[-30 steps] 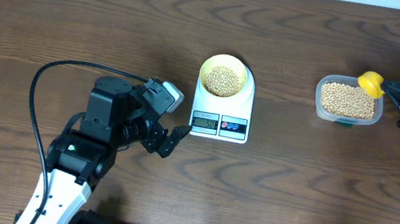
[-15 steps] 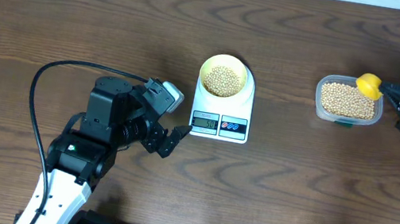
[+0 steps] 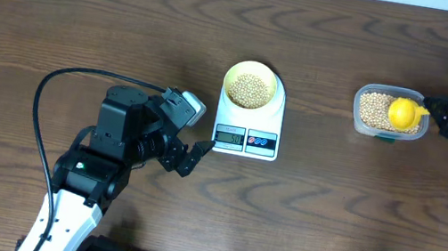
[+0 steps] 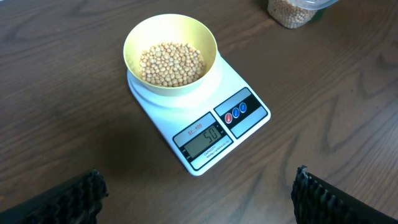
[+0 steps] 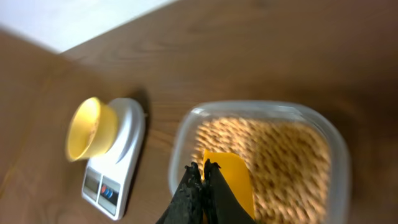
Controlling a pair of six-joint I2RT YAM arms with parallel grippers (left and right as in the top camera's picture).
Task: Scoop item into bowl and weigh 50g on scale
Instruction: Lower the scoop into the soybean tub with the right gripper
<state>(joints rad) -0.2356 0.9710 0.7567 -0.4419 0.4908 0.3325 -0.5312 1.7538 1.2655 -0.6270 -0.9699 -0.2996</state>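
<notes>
The yellow scoop sits low over the beans in the clear container, directly at 9 o'clock from my right tool. Its long axis runs 3 to 9, handle toward the tool. The right tool is clenched on that handle, and the wrist view shows the fingers pinched together on it. The arm reaches in from the 3 o'clock edge of the bench, stretched low and nearly level.

The bowl, part filled with beans, rests on the scale well apart at 9 o'clock from the container. The display seems to show the target weight.

I judge the next move to be setting the scoop down. The right arm is the nearer one.

My left tool hangs released just off the scale's 8 o'clock corner, touching nothing.
</notes>
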